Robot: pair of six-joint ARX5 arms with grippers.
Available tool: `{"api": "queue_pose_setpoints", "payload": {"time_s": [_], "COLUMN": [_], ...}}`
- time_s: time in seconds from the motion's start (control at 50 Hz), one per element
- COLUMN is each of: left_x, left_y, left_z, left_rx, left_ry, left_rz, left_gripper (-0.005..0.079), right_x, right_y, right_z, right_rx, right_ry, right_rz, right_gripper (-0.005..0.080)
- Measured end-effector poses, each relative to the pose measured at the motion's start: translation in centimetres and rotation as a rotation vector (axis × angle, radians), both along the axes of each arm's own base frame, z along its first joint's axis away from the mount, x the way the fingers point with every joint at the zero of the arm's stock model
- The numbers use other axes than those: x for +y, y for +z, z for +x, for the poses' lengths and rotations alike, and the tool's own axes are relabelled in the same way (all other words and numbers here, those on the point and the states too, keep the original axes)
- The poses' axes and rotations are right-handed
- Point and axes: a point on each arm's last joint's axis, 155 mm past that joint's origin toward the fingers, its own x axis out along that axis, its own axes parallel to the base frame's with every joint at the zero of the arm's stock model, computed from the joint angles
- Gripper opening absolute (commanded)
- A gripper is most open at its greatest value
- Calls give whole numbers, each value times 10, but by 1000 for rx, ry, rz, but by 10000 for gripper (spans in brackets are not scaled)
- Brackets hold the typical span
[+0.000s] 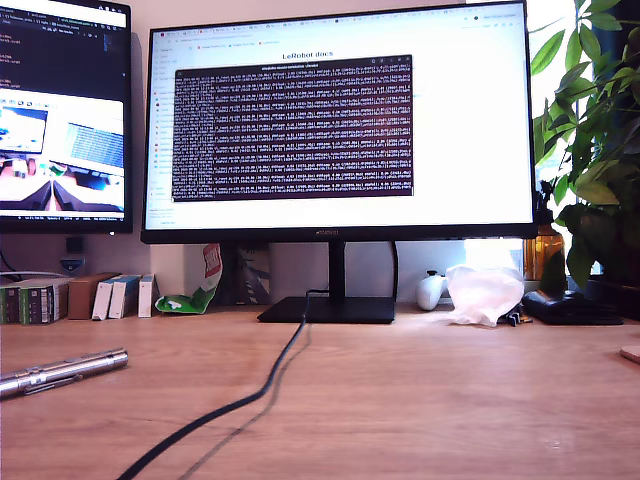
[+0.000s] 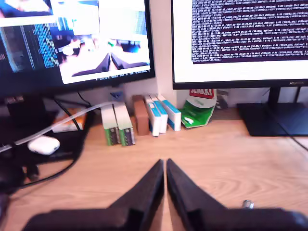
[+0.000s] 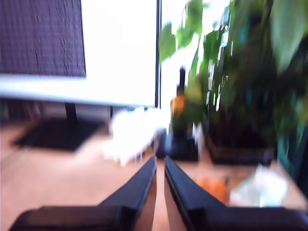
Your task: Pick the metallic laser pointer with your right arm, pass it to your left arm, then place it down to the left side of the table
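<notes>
Exterior view's near left has the pointer [image 1: 60, 371] lying on the worktop [image 1: 420, 400], while my first gripper [image 2: 164, 163] and my second gripper [image 3: 160, 159] hold nothing, jaws nearly touching.

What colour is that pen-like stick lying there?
Shiny silver laser pointer, best in the exterior view.

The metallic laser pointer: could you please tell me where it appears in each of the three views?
Exterior view: the metallic laser pointer lies at the exterior view's lower left, cut by the edge.
First wrist view: only a small silvery glint, too little to confirm.
Second wrist view: not in it.
Shared landmark: the big monitor, in all three.
</notes>
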Motion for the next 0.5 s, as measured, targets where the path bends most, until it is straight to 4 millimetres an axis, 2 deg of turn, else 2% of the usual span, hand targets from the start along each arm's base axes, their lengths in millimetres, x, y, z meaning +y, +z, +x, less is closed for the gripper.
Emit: {"api": "queue_pose_setpoints", "payload": {"time_s": [0.18, 0.3, 0.5], "left_x": [1, 0, 0], "left_y": [-20, -32, -38], "left_z": [5, 6, 5], "left_rx": [33, 57, 83], "left_ry": [3, 1, 5], "left_rz": [14, 19, -21], "left_gripper": [-12, -12, -12], "right_x": [0, 8, 9], "right_y": [0, 1, -5], "right_z": [0, 0, -1], "right_rx": [-4, -5, 22], "right_ry": [2, 43, 46], "right_rz": [-3, 0, 44], "right_gripper": [53, 53, 53]}}
